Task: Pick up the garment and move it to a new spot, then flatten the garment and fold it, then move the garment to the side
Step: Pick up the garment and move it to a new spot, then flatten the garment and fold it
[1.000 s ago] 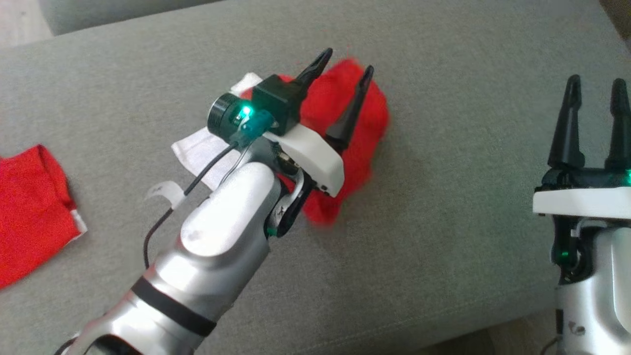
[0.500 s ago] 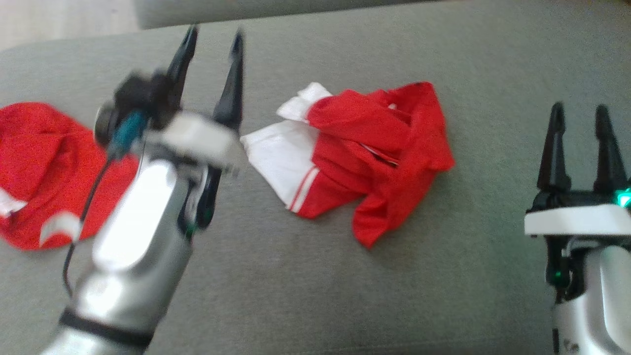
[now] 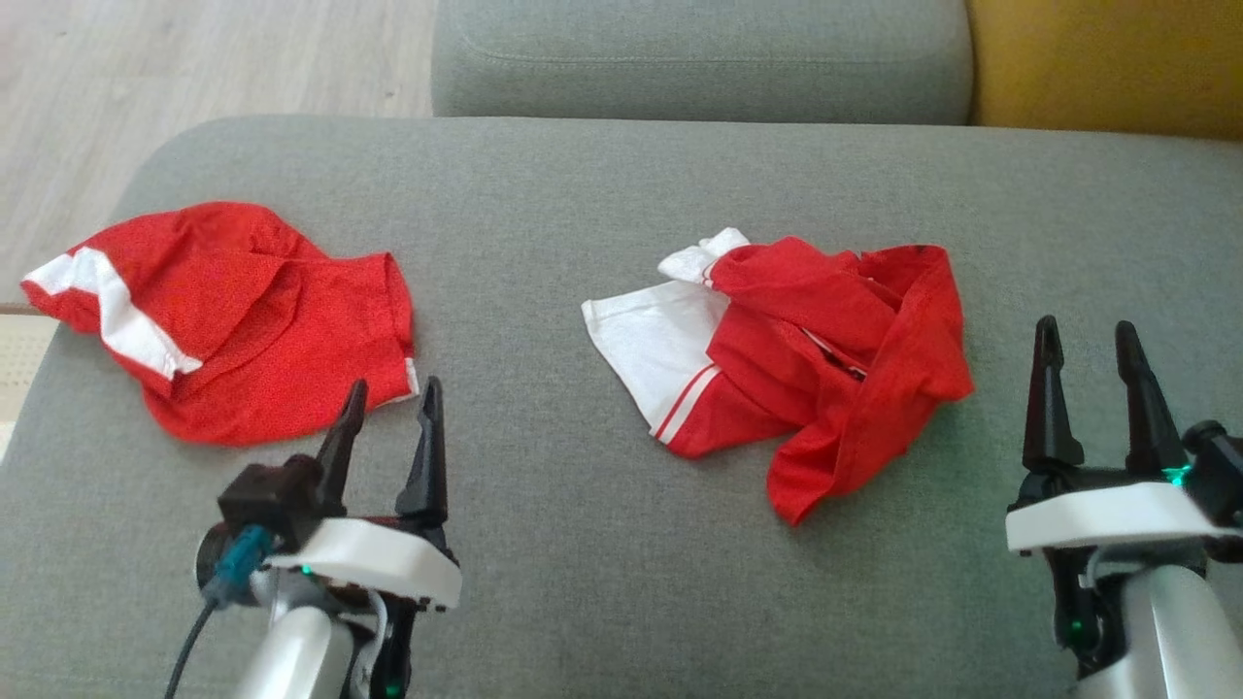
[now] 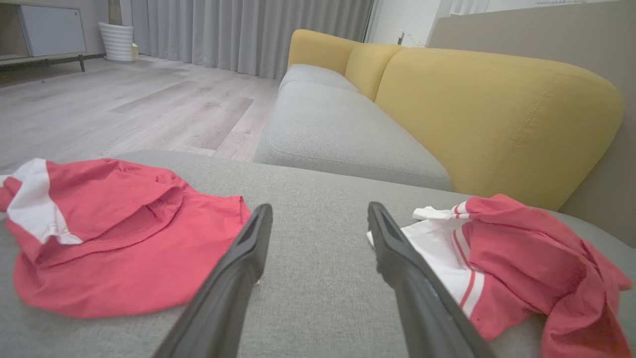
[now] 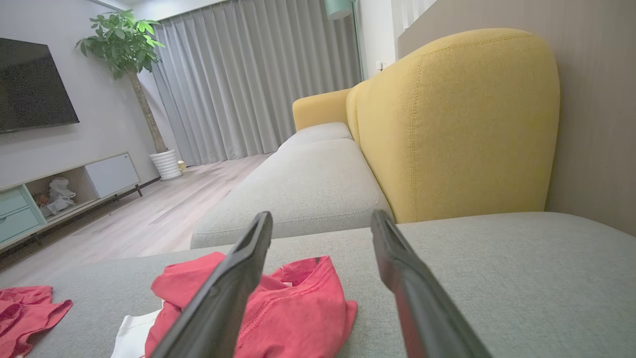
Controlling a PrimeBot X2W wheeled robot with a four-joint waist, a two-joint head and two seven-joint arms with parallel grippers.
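Note:
A crumpled red garment with a white panel (image 3: 825,359) lies loose on the grey sofa cushion (image 3: 583,563), right of centre. My left gripper (image 3: 392,388) stands open and empty near the front left, well apart from it. In the left wrist view the garment (image 4: 521,258) lies to the right of the open left gripper (image 4: 319,209). At the front right, just beyond the cloth's right edge, my right gripper (image 3: 1086,330) is open and empty. The right wrist view puts the garment (image 5: 298,313) at the lower left.
A second red garment with a white band (image 3: 243,320) lies at the cushion's left end, just beyond my left fingertips. Another grey cushion (image 3: 699,58) and the yellow backrest (image 3: 1107,68) bound the far side. Wooden floor (image 3: 194,68) drops off at the far left.
My left gripper has drawn back from over the garment to the front left, empty. The garment lies uncovered on the cushion. The head camera has shifted; my right gripper stays open.

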